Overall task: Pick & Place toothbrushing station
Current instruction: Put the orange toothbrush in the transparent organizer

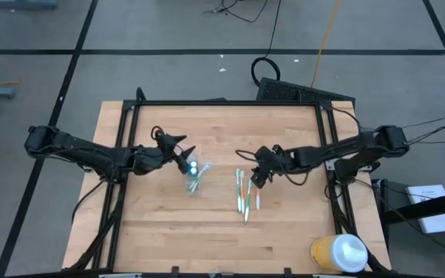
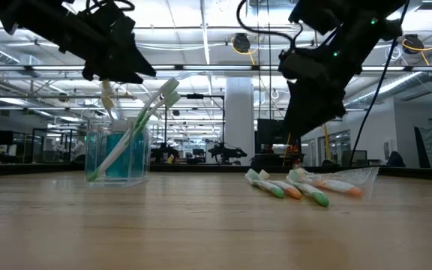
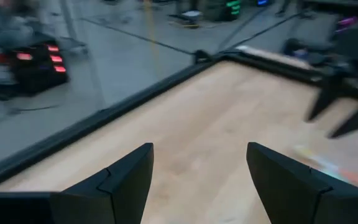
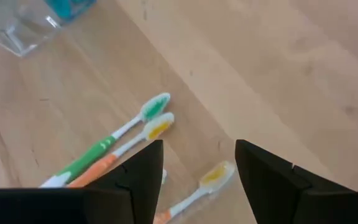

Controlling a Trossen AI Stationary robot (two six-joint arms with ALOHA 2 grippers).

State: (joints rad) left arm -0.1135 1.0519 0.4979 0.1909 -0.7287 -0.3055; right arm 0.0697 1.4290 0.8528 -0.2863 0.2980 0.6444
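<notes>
A small clear plastic cup (image 1: 193, 179) stands on the table left of centre. It holds two blue white-capped tubes (image 2: 122, 154) and a few toothbrushes (image 2: 145, 120) that lean against its rim. Several green, orange and white toothbrushes (image 1: 245, 194) lie flat on the wood to its right, and they also show in the low view (image 2: 298, 186). My left gripper (image 1: 182, 153) is open and empty, above and just left of the cup. My right gripper (image 1: 256, 179) is open and empty above the far end of the loose toothbrushes (image 4: 135, 127).
A big yellow container with a white lid (image 1: 338, 253) stands at the table's near right corner. A black frame (image 1: 222, 103) runs along the table's far edge and sides. Bare wood lies in front of the cup and the toothbrushes.
</notes>
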